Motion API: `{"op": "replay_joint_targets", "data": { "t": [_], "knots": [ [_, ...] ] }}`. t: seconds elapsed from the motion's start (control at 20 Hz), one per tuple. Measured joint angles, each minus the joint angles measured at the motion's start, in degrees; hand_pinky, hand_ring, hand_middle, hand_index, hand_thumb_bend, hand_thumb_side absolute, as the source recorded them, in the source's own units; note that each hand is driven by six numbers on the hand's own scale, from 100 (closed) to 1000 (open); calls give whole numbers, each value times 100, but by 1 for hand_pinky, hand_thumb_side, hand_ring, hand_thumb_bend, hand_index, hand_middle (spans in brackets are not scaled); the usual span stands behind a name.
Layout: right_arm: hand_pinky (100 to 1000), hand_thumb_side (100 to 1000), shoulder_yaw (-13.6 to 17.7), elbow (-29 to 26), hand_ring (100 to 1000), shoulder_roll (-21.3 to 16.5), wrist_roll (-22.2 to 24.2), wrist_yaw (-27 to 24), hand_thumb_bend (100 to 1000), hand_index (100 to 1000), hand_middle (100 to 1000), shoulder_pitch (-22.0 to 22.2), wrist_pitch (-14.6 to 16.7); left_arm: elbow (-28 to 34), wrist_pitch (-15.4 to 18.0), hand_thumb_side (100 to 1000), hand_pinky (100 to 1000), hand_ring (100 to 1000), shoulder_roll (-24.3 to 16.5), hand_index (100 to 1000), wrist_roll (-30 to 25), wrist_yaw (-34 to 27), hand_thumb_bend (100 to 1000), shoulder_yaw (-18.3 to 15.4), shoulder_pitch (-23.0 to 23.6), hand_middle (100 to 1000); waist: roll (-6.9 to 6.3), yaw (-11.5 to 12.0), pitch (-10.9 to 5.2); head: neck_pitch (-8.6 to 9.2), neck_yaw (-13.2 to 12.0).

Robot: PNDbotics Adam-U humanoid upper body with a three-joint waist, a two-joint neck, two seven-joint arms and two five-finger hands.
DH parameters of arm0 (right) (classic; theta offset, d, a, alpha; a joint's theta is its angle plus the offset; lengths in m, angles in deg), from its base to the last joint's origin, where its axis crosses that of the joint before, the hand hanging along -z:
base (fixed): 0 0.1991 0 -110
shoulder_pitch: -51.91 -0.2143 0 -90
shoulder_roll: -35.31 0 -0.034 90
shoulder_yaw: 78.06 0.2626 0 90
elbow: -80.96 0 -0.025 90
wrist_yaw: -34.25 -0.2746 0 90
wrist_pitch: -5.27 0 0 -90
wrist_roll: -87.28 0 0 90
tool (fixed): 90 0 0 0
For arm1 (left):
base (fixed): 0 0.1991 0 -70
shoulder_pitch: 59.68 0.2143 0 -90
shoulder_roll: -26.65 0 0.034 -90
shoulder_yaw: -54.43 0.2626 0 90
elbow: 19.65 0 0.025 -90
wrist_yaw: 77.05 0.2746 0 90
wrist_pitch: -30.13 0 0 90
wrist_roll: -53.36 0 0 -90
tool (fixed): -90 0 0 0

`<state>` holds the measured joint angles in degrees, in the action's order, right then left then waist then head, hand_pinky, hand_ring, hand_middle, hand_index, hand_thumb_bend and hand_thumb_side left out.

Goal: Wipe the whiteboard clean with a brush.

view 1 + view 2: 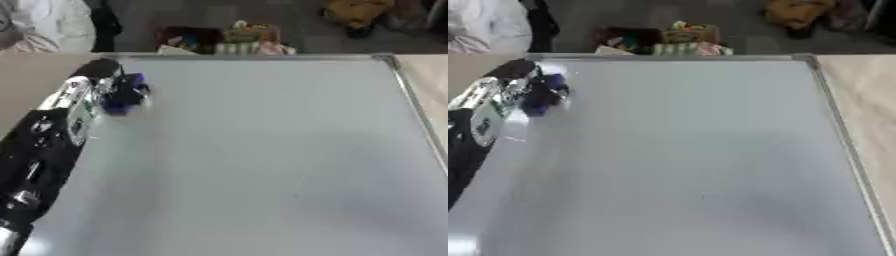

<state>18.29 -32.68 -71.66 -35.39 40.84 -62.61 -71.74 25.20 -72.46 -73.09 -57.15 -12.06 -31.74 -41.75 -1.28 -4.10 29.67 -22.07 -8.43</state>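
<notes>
The brush, a small blue thing, is sitting against the far left part of the whiteboard, close to the board's far edge and just inside its left side. The left hand is holding it: the hand is lying over the blue body from the left and its fingers seem to be curling round it, though the blur is hiding exactly how they are closing. The black and silver left arm is running from the near left corner of the view up along the left side of the board to that hand. The whiteboard itself is filling most of the scene as a pale grey surface, showing no clear marks in either view, with a thin metal frame running along its far edge and down its right side. The board is lying on a light wooden table, which is showing as a strip to the right of the frame and again at the far left. Beyond the far edge some coloured things are lying on a dark floor, too blurred to name. The right hand is appearing in neither view.
</notes>
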Motion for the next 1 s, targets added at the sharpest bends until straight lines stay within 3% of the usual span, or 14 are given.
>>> {"op": "replay_joint_targets", "data": {
  "t": [0.55, 1.0],
  "knots": [
    [843, 1000, 31, 0, 802, 40, -14, -15, 100, 871, 795, -1, 6, 147, 295, 661, 350, 464, 194, 486, -108, 46, 106, 240, -34, 396, 0, -33, -26, 0, -32],
    [843, 1000, 32, 0, 801, 40, -14, -20, 100, 871, 794, -13, 7, 155, 329, 658, 353, 465, 232, 488, -138, 119, 108, 269, -42, 398, 4, -12, -35, -1, -33]
  ]
}}
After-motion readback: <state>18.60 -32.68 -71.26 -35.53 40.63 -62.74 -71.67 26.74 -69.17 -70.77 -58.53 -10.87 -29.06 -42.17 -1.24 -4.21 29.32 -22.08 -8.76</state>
